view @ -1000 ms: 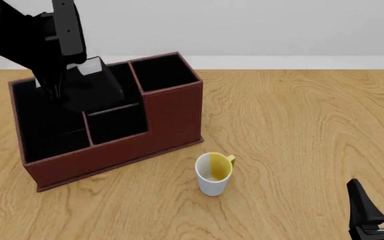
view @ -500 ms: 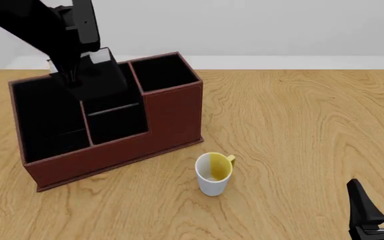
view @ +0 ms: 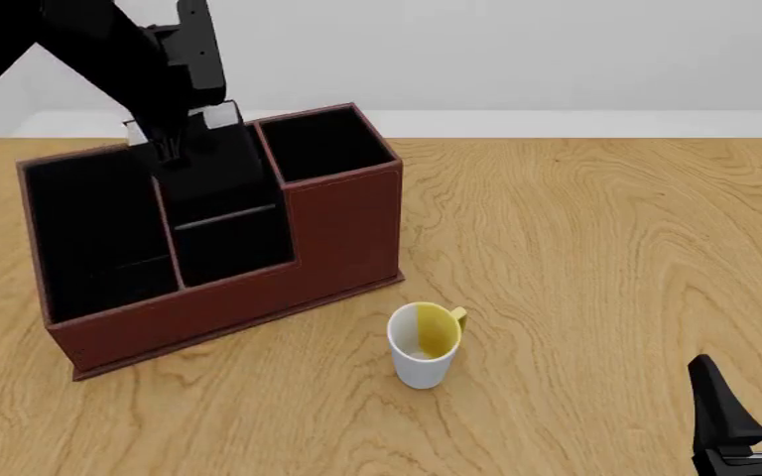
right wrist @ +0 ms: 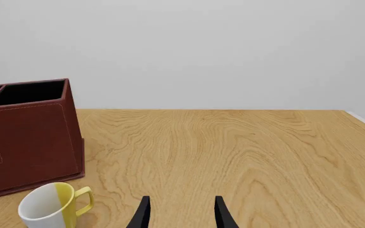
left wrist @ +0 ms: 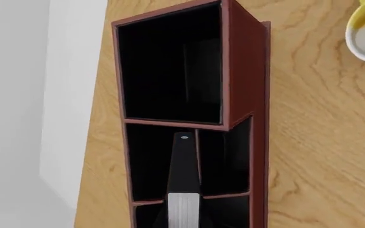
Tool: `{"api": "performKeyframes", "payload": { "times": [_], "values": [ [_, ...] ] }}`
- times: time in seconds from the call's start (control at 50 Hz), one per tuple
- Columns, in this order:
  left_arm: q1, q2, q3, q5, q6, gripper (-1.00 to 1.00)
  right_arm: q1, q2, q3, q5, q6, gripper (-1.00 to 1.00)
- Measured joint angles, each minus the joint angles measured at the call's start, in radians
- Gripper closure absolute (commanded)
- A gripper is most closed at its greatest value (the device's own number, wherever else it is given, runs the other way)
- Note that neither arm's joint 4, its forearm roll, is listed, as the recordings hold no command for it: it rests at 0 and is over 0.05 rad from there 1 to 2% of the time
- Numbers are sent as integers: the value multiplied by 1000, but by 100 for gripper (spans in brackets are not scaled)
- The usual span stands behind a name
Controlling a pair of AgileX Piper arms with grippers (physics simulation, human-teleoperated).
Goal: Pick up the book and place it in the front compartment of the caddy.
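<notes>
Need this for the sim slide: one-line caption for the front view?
Left gripper holds the book over the caddy; mug in front, right gripper idle.

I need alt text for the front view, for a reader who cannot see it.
The left gripper holds a black book above the small cells of a reddish-brown caddy on a wooden table. A white-and-yellow mug stands in front of the caddy, and the open right gripper waits at the lower right corner.

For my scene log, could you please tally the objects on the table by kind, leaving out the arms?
Small thick black book with a white page edge: 1
Reddish-brown leather-look caddy with black-lined cells: 1
White-and-yellow mug: 1
Total: 3
</notes>
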Motion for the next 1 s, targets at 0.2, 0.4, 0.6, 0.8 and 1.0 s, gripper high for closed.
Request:
{"api": "performKeyframes", "payload": {
  "times": [0.2, 0.4, 0.6, 0.8, 1.0],
  "values": [
    [-4, 58, -34, 0, -15, 100, 0, 0, 0, 0, 0, -100],
    [14, 107, -62, 0, -9, 100, 0, 0, 0, 0, 0, -100],
    [36, 153, -90, 0, 5, 100, 0, 0, 0, 0, 0, -100],
    [52, 197, -125, 0, 19, 100, 0, 0, 0, 0, 0, -100],
    [58, 241, -162, 0, 24, 100, 0, 0, 0, 0, 0, -100]
  ]
}}
